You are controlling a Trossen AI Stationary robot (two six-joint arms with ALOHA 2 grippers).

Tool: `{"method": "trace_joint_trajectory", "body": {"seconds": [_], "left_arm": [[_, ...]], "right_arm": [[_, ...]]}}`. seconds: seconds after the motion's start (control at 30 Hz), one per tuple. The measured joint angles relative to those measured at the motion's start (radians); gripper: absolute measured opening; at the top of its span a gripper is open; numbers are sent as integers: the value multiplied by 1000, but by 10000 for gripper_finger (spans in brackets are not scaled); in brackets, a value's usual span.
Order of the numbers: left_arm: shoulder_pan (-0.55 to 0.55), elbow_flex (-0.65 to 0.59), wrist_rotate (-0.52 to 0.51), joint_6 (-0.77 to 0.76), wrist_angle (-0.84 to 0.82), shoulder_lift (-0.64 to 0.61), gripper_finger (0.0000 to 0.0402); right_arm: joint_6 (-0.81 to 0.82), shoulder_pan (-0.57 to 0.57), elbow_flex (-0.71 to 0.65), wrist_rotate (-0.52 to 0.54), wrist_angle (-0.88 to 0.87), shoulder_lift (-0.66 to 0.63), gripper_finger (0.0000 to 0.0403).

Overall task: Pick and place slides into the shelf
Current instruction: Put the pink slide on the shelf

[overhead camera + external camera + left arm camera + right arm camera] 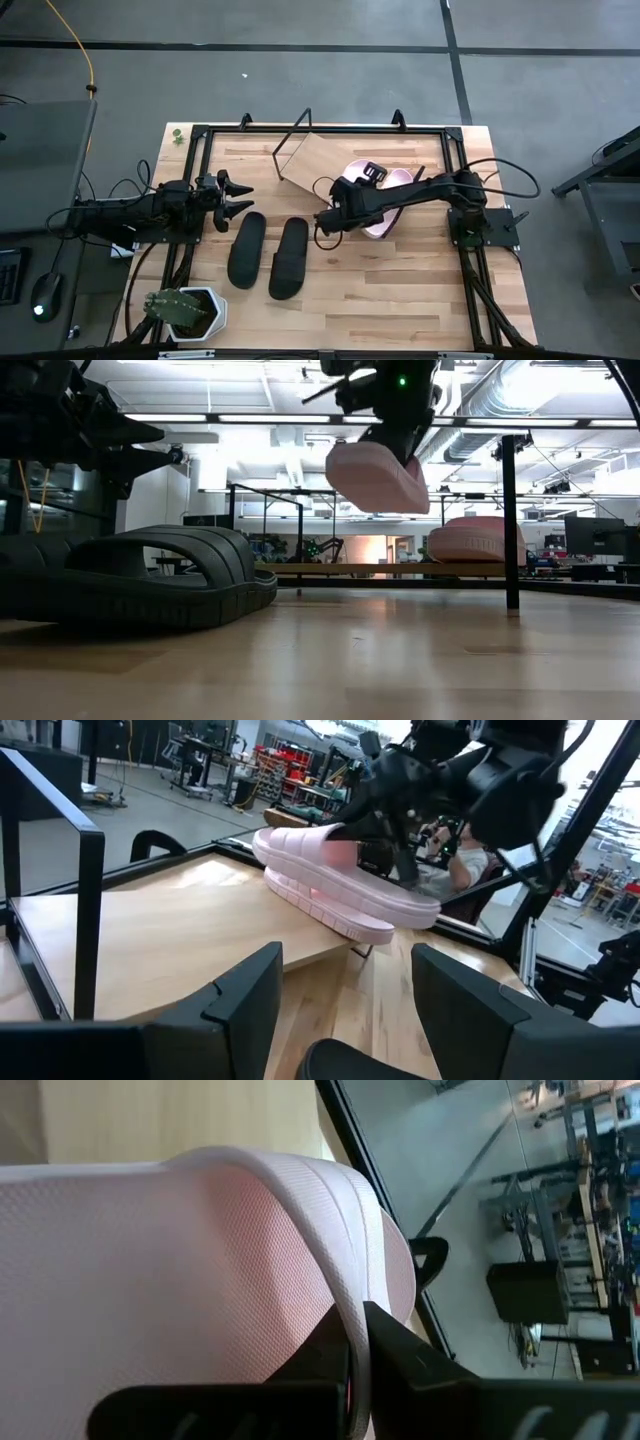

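My right gripper (398,448) is shut on a light pink slide (375,477), which hangs in the air over the middle of the table; the same slide (385,222) shows under the right arm in the high view. The second pink slide (478,540) rests sole down on the shelf's wooden board (350,568). The shelf (315,160) stands at the table's far side with black wire ends. Both black slides (247,248) (289,257) lie sole down side by side on the table. My left gripper (232,198) is open and waits above the left edge, near the black pair. My right gripper pinches the pink slide's wide strap at its edge (352,1315) between the two fingers (400,1350), one inside the strap and one outside. It comes from the right, slanting down. The slide (340,885) is lifted clear and hangs tilted below the fingers.
A black rail frame (200,135) runs round the tabletop. A white pot with a green plant (185,310) stands at the near left corner. Bare wood (400,290) lies at the near right of the table.
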Motion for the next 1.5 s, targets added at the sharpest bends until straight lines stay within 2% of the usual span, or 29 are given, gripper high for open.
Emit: {"method": "trace_joint_trajectory", "body": {"seconds": [0.63, 1.5], "left_arm": [[0, 0, 8, -3, -1, 0, 205], [0, 0, 8, -3, -2, 0, 205]], "right_arm": [[-18, -64, -14, 10, 1, 0, 0], [-20, -63, -13, 56, 0, 22, 0]]}}
